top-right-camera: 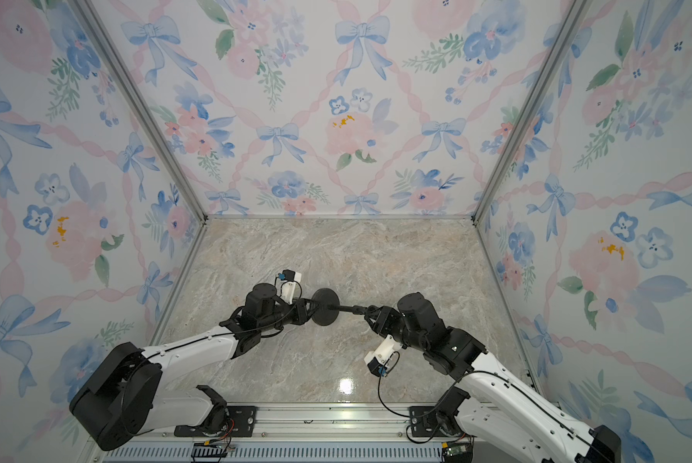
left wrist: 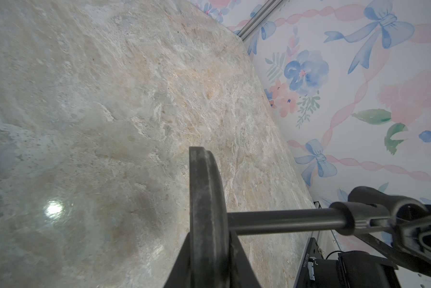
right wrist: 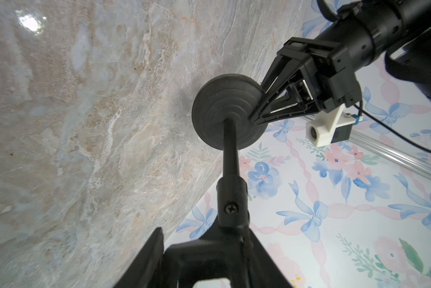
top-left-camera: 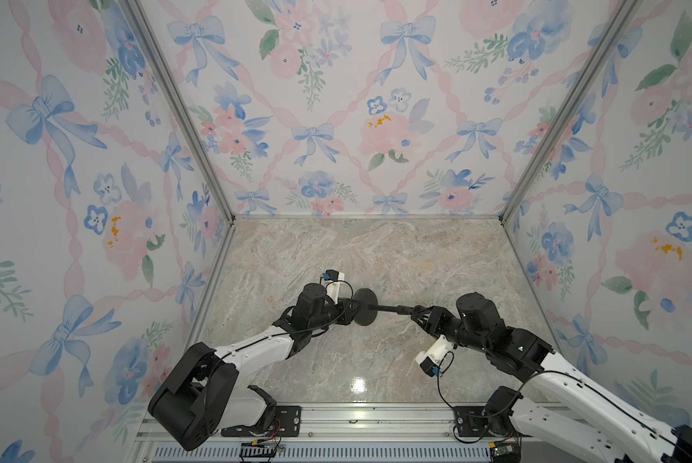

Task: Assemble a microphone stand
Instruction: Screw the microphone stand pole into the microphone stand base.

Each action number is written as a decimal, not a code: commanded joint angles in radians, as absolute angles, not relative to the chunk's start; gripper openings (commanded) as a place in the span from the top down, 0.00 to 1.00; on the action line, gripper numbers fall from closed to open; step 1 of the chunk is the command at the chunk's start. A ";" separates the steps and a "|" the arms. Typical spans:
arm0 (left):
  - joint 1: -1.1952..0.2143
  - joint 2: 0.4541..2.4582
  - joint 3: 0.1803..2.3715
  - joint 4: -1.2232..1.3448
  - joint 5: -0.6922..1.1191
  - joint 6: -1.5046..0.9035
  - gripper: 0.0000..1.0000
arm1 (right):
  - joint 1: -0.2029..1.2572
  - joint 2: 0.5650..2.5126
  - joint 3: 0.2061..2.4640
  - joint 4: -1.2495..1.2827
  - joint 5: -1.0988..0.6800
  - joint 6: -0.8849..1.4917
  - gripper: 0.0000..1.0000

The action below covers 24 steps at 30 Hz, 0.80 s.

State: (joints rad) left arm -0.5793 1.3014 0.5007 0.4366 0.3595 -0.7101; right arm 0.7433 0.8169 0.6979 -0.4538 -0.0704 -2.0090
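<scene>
The disc base (right wrist: 217, 109) is being clamped edge-on by the left hand (right wrist: 257, 106), steadied for the rod (right wrist: 230, 154) ahead of it; the hold of the right hand (top-left-camera: 415, 314) cannot be told.

Marble-patterned tabletop (top-left-camera: 336, 248), beige and grey veining, glossy, bright light reflection (top-left-camera: 359, 385) near its front edge
</scene>
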 commanded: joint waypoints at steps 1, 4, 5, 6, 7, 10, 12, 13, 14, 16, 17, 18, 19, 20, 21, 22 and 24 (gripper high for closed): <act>-0.578 1.294 0.540 0.493 0.393 -0.708 1.00 | 0.753 0.824 0.680 -0.433 -0.064 -2.007 0.57; -0.577 1.296 0.541 0.492 0.394 -0.706 1.00 | 0.751 0.821 0.677 -0.428 -0.071 -1.982 0.60; -0.577 1.298 0.542 0.492 0.394 -0.706 1.00 | 0.750 0.816 0.677 -0.422 -0.082 -1.963 0.60; -0.577 1.300 0.543 0.492 0.394 -0.706 1.00 | 0.752 0.814 0.677 -0.416 -0.099 -1.928 0.61; -0.577 1.299 0.543 0.492 0.393 -0.706 1.00 | 0.753 0.812 0.681 -0.407 -0.126 -1.873 0.61; -0.577 1.297 0.543 0.492 0.387 -0.706 1.00 | 0.762 0.818 0.726 -0.411 -0.208 -1.662 0.65; -0.578 1.291 0.543 0.493 0.381 -0.706 1.00 | 0.765 0.830 0.764 -0.412 -0.245 -1.500 0.68; -0.577 1.289 0.542 0.493 0.379 -0.705 1.00 | 0.766 0.838 0.776 -0.380 -0.257 -1.385 0.68; -0.577 1.286 0.542 0.492 0.376 -0.704 1.00 | 0.766 0.846 0.787 -0.355 -0.268 -1.259 0.68; -0.577 1.281 0.541 0.492 0.374 -0.706 1.00 | 0.765 0.878 0.825 -0.311 -0.280 -0.942 0.67; -0.577 1.279 0.541 0.493 0.373 -0.706 1.00 | 0.764 0.894 0.849 -0.323 -0.281 -0.843 0.67; -0.577 1.277 0.541 0.492 0.372 -0.706 1.00 | 0.765 0.910 0.870 -0.336 -0.281 -0.739 0.68; -0.577 1.276 0.542 0.493 0.371 -0.706 1.00 | 0.766 0.925 0.885 -0.342 -0.279 -0.633 0.68; -0.577 1.275 0.543 0.493 0.371 -0.705 1.00 | 0.766 0.934 0.893 -0.341 -0.278 -0.556 0.68; -0.577 1.276 0.544 0.493 0.370 -0.704 1.00 | 0.766 0.943 0.900 -0.335 -0.279 -0.477 0.68; -0.577 1.275 0.546 0.494 0.370 -0.704 1.00 | 0.766 0.951 0.903 -0.326 -0.281 -0.405 0.68; -0.577 1.276 0.548 0.494 0.373 -0.704 1.00 | 0.763 0.967 0.912 -0.306 -0.283 -0.278 0.67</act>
State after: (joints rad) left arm -0.5732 1.3014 0.5087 0.4210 0.3496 -0.7143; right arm 0.7559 0.9535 0.8825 -0.3805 -0.2356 -0.6559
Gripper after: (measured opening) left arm 0.202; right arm 0.354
